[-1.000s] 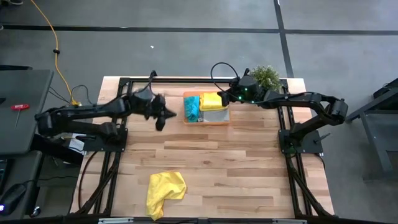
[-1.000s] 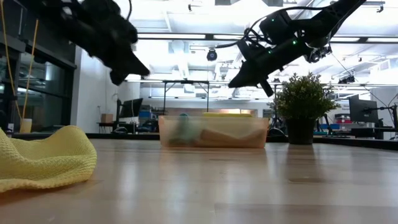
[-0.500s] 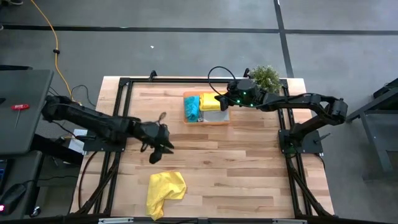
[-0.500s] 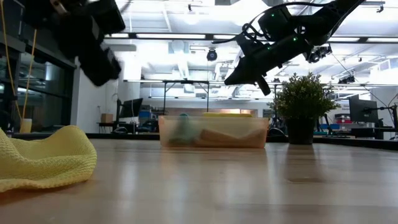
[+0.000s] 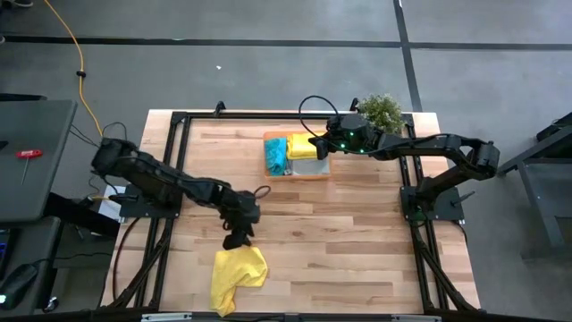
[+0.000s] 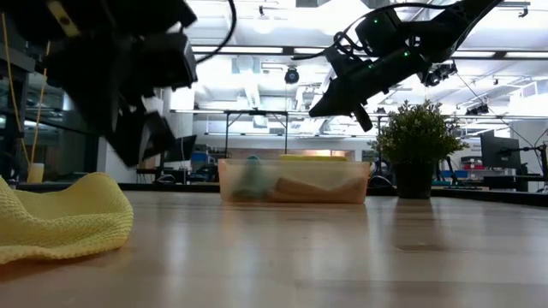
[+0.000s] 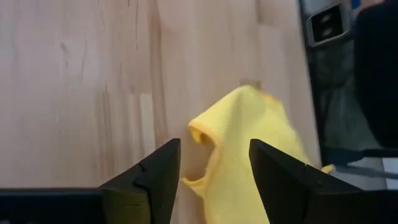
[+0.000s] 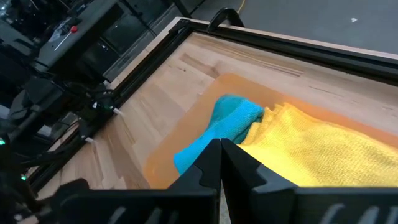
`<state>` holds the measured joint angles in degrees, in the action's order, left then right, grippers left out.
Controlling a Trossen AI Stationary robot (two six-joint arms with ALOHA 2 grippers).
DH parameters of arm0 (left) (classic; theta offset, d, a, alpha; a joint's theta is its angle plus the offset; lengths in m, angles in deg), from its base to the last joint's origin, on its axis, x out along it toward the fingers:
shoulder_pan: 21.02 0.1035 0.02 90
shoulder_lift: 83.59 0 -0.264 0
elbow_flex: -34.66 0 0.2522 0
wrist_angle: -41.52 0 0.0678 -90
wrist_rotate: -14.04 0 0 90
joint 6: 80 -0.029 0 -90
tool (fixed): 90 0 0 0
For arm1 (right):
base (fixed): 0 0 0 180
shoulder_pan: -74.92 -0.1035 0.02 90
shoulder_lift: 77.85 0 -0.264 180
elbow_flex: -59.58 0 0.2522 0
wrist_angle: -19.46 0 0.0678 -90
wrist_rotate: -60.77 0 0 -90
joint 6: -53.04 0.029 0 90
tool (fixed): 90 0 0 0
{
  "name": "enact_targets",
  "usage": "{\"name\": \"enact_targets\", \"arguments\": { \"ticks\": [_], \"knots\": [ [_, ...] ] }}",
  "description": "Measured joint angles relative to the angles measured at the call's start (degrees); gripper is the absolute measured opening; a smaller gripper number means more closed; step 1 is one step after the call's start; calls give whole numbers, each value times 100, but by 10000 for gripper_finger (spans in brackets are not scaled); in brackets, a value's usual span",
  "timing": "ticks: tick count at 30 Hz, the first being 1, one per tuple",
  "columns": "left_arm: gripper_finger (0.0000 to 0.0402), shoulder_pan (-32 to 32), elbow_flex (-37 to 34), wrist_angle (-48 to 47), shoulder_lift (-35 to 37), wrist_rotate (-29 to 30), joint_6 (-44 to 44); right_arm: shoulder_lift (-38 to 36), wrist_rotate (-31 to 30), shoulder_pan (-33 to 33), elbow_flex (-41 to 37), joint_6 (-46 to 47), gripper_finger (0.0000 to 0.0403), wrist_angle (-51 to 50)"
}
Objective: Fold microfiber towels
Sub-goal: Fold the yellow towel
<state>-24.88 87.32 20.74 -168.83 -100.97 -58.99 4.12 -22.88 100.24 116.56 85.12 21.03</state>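
Loose yellow towel (image 5: 236, 275): soft, nubbly weave, lying crumpled on the near part of the table, one corner curled up into a lip
Table (image 5: 357, 241): pale wood planks with visible grain, framed by dark rails
Left gripper (image 5: 236, 240): hangs just above the far edge of the loose yellow towel, dark fingers (image 7: 152, 177) spread apart with the cloth's raised corner showing between them, nothing held
Right gripper (image 5: 318, 143): poised over the tray, fingers (image 8: 214, 163) pressed together, empty
Tray (image 5: 307, 176): flat, translucent orange, rectangular, at the far middle of the table
Towels in tray: a teal-blue towel (image 5: 276, 155) bunched at one end, a second yellow towel (image 5: 302, 146) beside it, a grey towel (image 5: 309, 165) nearer the front wall
Plant (image 5: 382, 109): small, bushy, green, at the far right corner
Change: a second ago the left gripper was shut, up beside the tray; it has since swung down to the loose towel and opened partway, while the right gripper has edged a little further over the tray
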Motion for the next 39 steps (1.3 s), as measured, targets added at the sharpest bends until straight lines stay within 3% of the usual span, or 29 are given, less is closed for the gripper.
{"name": "enact_targets", "arguments": {
  "ticks": [8, 16, 20, 25, 39],
  "knots": [
    [184, -232, 86, 494, -797, -11, 134, 0, 16, 0, -2, -193, 0, -61],
    [183, -438, 89, 750, -1214, -411, 366, 0, 17, 0, -2, -251, 0, -100],
    [141, -455, 87, 853, -1219, -348, 390, 0, 18, 0, -2, -251, 0, -103],
    [16, -120, 85, 792, -718, -165, 394, 2, 286, 1, -2, -103, 0, -103],
    [1, 2044, 125, -102, 2277, 380, -715, 2, 1352, -447, -2, -70, 0, 163]
  ]
}}
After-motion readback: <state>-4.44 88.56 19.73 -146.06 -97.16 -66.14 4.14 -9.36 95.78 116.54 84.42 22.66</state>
